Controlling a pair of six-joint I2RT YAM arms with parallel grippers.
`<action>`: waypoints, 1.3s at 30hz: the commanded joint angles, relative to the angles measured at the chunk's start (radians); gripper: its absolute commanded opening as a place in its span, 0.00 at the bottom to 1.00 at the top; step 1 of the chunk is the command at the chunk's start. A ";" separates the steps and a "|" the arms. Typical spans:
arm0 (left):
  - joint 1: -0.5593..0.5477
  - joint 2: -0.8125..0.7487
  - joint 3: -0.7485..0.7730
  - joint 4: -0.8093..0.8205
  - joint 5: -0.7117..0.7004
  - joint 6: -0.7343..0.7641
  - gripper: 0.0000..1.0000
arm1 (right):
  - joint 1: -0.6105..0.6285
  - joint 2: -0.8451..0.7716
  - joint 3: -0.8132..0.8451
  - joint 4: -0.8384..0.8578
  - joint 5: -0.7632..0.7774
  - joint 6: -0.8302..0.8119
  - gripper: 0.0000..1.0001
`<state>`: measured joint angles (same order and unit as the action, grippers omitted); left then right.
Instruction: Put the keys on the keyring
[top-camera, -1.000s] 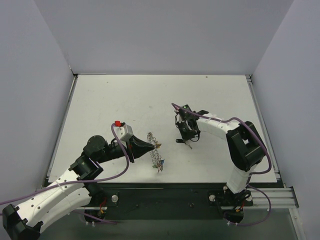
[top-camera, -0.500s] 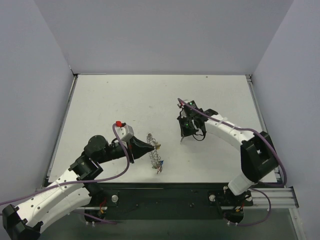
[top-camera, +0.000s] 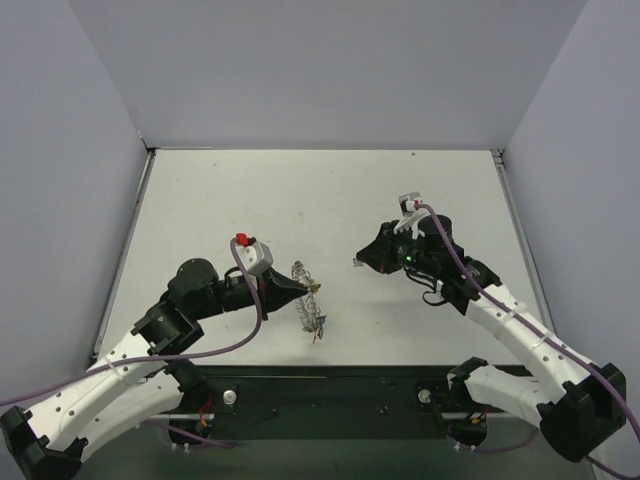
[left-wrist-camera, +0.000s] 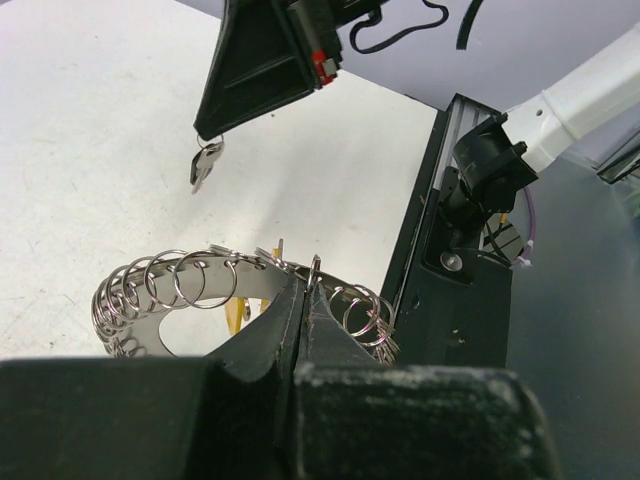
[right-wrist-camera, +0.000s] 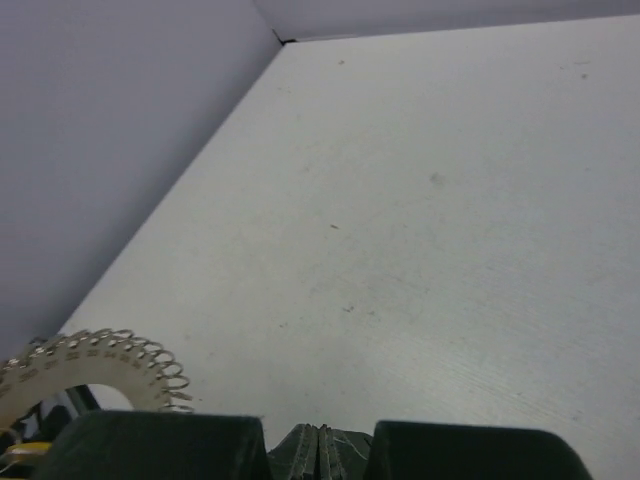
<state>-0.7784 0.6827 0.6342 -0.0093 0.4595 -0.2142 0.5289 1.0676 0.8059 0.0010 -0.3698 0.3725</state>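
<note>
The keyring (top-camera: 308, 298) is a silvery band edged with many small wire rings, held upright well above the table. My left gripper (top-camera: 302, 291) is shut on its rim; in the left wrist view its tips (left-wrist-camera: 308, 290) pinch one small ring of the keyring (left-wrist-camera: 170, 285). Keys with coloured heads (top-camera: 320, 328) hang from the keyring's near end, and a yellow one (left-wrist-camera: 240, 316) shows behind the band. My right gripper (top-camera: 366, 260) is shut on a small metal key (left-wrist-camera: 204, 166) that dangles from its tip, right of the ring and apart from it. The right wrist view shows shut jaws (right-wrist-camera: 320, 442) and the keyring (right-wrist-camera: 85, 362) at lower left.
Grey walls enclose the white table (top-camera: 300, 200) on three sides. A black base plate and aluminium rail (top-camera: 560, 385) run along the near edge, with the right arm's base (left-wrist-camera: 480, 180) beside them.
My right gripper has lifted off the table with the key and turned to point left at the ring, its arm swinging out to the right. The left gripper and the ring stayed nearly still.
</note>
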 joint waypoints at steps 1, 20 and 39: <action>-0.009 0.018 0.116 -0.032 -0.012 0.065 0.00 | -0.003 -0.080 -0.037 0.276 -0.257 0.060 0.00; -0.010 0.051 0.216 -0.190 0.056 0.288 0.00 | 0.063 -0.009 0.068 0.481 -0.799 0.132 0.00; 0.005 -0.005 0.186 -0.204 -0.044 0.319 0.00 | 0.207 0.081 0.167 0.369 -0.656 0.082 0.00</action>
<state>-0.7826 0.7040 0.8124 -0.2810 0.4416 0.0994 0.7124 1.1336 0.9199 0.3244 -1.0298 0.4706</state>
